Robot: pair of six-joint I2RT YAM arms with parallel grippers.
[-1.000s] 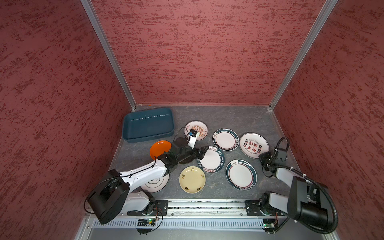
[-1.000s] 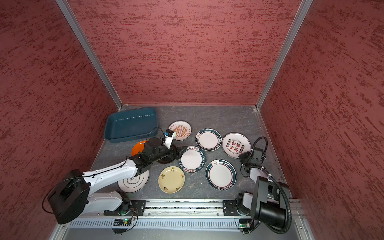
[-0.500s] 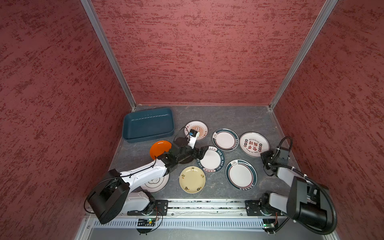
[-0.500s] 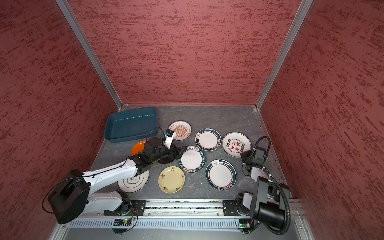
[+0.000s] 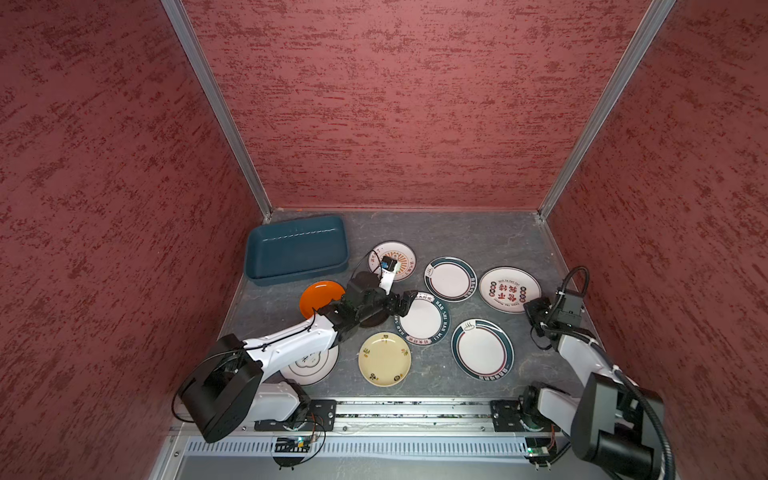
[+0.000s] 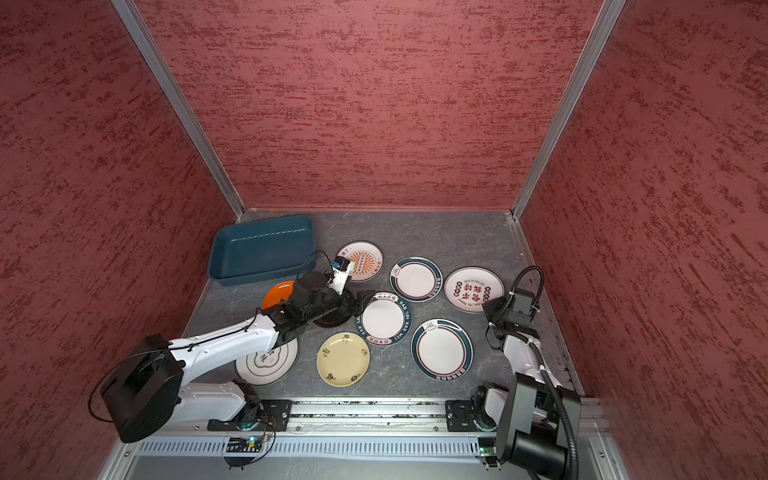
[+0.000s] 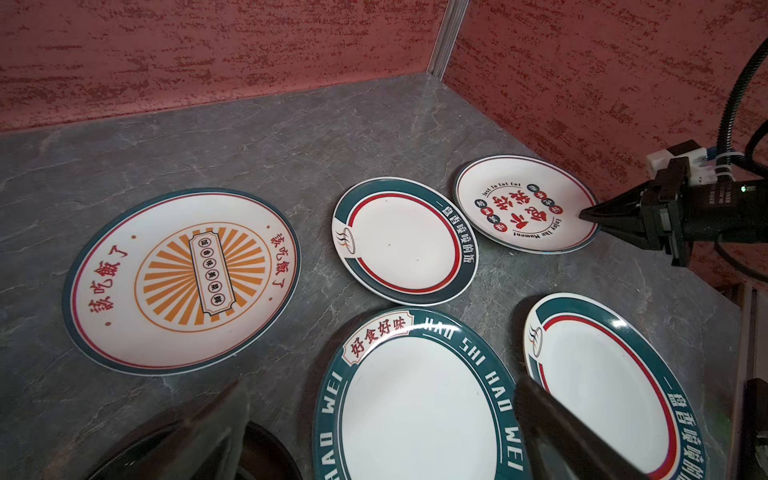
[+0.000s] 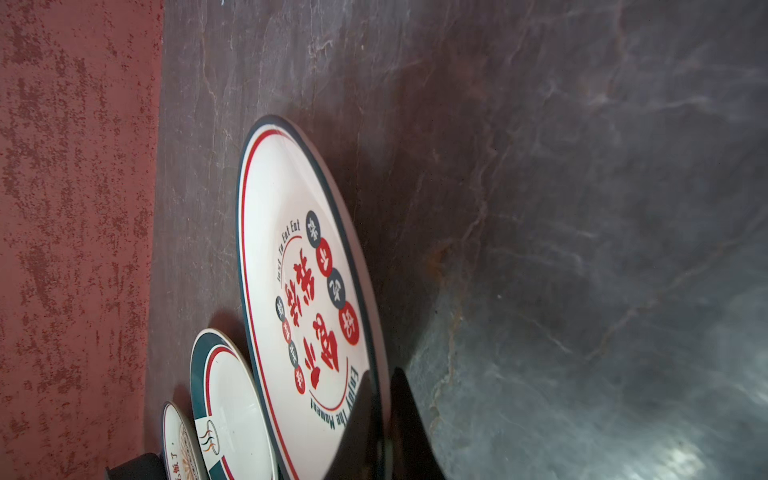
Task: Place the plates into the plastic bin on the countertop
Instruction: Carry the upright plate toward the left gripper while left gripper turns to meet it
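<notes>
While my left gripper [image 5: 403, 303] hangs, jaws wide apart, over the black plate [image 7: 266, 444] and "HAO SHI WEI" plate [image 7: 415, 415], my right gripper [image 7: 586, 214] is clamped on the "Enjoy the Moment" plate [image 7: 523, 203] at its rim. The other plates [image 5: 384, 359] lie on the grey veined countertop [image 5: 457, 232]. Beyond them, the teal plastic bin [image 5: 297, 253] sits in the far left corner, against the red walls [image 5: 395, 104].

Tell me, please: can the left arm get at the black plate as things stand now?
Probably yes. The left gripper hangs open over the edge of the black plate, and nothing visible lies on that plate. The HAO SHI WEI plate sits close beside its rim, so a finger may have little room there.
</notes>
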